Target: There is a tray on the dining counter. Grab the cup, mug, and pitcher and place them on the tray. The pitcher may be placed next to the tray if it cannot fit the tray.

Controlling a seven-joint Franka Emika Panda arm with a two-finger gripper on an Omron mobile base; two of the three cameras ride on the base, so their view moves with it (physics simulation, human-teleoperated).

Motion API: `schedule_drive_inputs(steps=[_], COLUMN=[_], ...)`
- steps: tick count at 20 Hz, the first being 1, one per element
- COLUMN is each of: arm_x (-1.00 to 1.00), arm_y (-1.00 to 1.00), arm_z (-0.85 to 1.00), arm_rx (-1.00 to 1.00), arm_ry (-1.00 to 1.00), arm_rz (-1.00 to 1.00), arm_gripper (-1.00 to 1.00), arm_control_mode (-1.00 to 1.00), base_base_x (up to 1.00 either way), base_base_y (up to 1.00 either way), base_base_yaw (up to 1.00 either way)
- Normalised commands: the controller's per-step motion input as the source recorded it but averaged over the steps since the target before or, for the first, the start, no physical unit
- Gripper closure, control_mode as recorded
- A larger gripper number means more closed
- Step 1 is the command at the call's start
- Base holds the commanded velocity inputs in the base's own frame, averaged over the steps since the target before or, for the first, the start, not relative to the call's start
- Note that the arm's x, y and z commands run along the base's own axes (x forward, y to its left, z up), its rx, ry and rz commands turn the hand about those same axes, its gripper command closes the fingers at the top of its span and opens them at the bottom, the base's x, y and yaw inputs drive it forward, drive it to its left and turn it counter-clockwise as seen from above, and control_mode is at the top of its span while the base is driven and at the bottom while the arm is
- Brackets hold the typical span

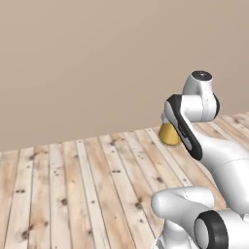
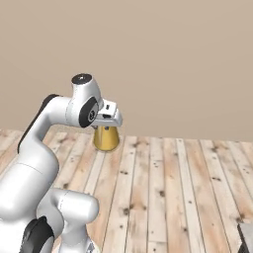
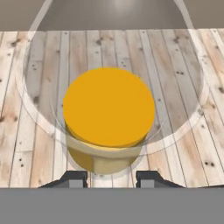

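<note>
My gripper [image 3: 109,177] is shut on the pitcher [image 3: 109,109], a clear flared vessel with orange-yellow in its lower half. Its two fingertips [image 3: 74,178] stand on either side of the narrow neck. The hand view looks down through the pitcher at the plank floor. From the right base view the pitcher [image 2: 106,138] hangs upright under the gripper [image 2: 106,122], above the floor. Seen from the left base, the pitcher [image 1: 169,134] peeks out behind the arm's black-edged link. The tray, cup, mug and dining counter are out of view.
A pale wooden plank floor [image 2: 163,188] spreads under the arm, up to a plain beige wall [image 1: 87,63]. A dark grey corner of something [image 2: 246,237] shows at the lower right edge of the right base view.
</note>
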Motion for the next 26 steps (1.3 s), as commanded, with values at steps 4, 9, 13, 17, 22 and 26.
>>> schedule_drive_inputs(steps=[4,9,13,17,22,26], arm_x=[0.00,0.00,0.00,0.00,0.00,0.00], arm_y=[0.00,0.00,0.00,0.00,0.00,0.00], arm_z=[0.00,0.00,0.00,0.00,0.00,0.00], arm_rx=[0.00,0.00,0.00,0.00,0.00,0.00], arm_ry=[0.00,0.00,0.00,0.00,0.00,0.00], arm_rz=[0.00,0.00,0.00,0.00,0.00,0.00], arm_gripper=[1.00,1.00,1.00,1.00,1.00,1.00], arm_control_mode=[1.00,1.00,1.00,1.00,1.00,1.00], base_base_x=[1.00,1.00,1.00,1.00,0.85,0.71], base_base_y=[0.00,0.11,0.64,0.80,0.85,0.82], base_base_yaw=[-0.08,-0.16,-0.50,-0.74,-0.90,-0.95])
